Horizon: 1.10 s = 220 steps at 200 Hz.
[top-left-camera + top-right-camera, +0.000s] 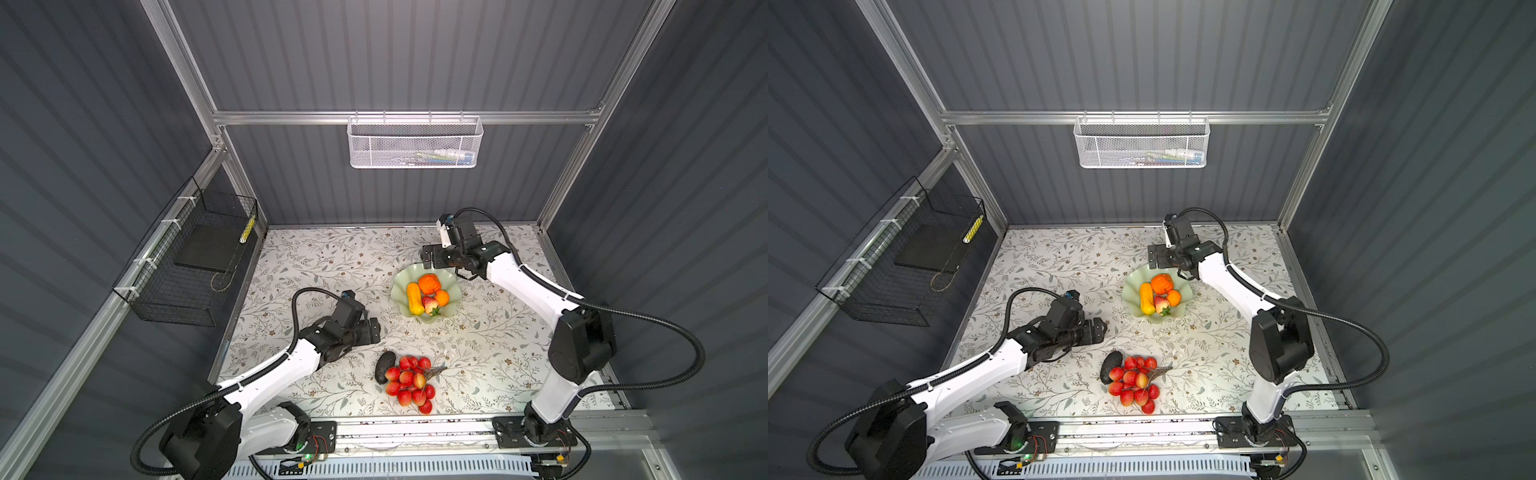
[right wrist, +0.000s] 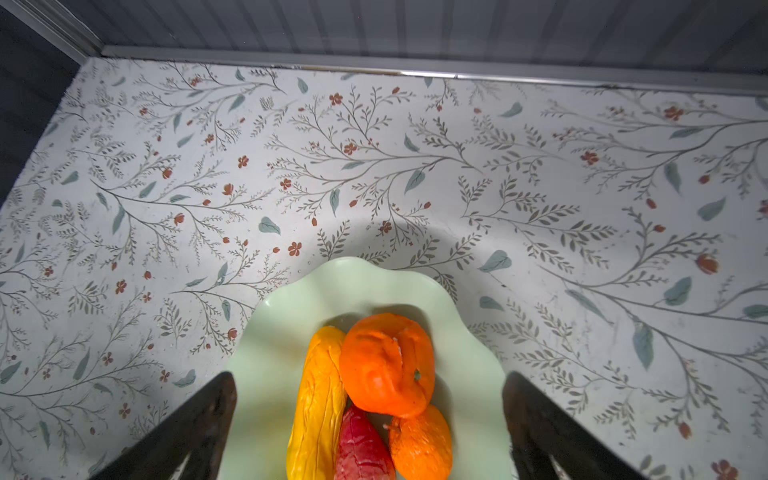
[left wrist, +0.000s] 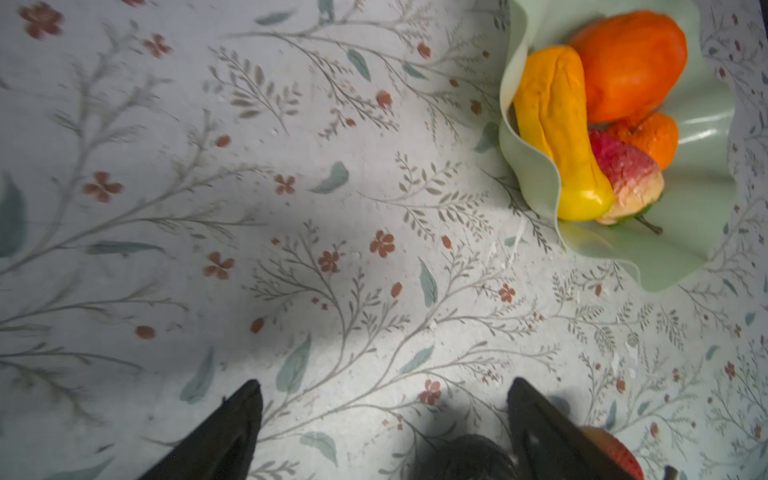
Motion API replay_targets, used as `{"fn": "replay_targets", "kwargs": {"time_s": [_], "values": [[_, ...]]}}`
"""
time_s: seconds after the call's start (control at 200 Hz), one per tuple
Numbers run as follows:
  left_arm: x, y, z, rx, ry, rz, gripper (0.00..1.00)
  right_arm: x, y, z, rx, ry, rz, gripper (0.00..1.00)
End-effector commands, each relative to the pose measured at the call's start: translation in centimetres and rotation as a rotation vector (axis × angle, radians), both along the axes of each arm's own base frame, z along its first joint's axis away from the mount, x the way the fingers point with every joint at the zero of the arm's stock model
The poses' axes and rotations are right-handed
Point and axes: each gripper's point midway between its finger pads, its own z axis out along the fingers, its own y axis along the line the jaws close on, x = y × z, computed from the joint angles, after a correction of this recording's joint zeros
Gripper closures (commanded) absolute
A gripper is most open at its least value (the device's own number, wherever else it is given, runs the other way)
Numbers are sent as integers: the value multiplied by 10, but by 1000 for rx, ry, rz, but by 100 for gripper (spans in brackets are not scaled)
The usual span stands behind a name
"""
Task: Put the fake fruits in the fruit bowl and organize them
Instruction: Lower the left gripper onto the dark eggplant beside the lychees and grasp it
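Observation:
The mint-green fruit bowl holds a large orange, a small orange, a strawberry and a long yellow fruit. My right gripper hangs open just behind and above the bowl, its jaws wide apart and holding nothing. A dark avocado lies on the table against a bunch of cherries near the front. My left gripper is open and empty, just above and to the left of the avocado.
A floral mat covers the table. A black wire basket hangs on the left wall and a white mesh basket on the back rail. The arm bases stand on the front rail.

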Motion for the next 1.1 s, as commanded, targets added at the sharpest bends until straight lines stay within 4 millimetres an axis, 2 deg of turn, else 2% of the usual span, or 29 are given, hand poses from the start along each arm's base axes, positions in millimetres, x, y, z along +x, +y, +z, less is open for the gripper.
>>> {"fn": "replay_targets", "kwargs": {"time_s": [0.0, 0.235, 0.635, 0.81, 0.901, 0.966, 1.096], "values": [[-15, -27, -2, -43, 56, -111, 8, -2, -7, 10, 37, -50, -26, 1], [-28, -42, -18, -48, 119, -149, 13, -13, -16, 5, 44, -45, -42, 1], [-52, -48, -40, -13, 215, -208, 15, -16, -19, -7, 63, -16, -44, 1], [-53, -48, -50, 24, 244, -211, 30, -16, -20, -8, 65, -13, -45, 1], [-53, -46, -53, 43, 255, -203, 48, -16, -22, -9, 64, -11, -48, 1], [-53, -43, -54, 59, 258, -198, 56, -16, -22, -9, 68, -11, -48, 1], [-46, -36, -44, 103, 220, -182, 63, -16, -21, -10, 79, -5, -48, 1]]}}
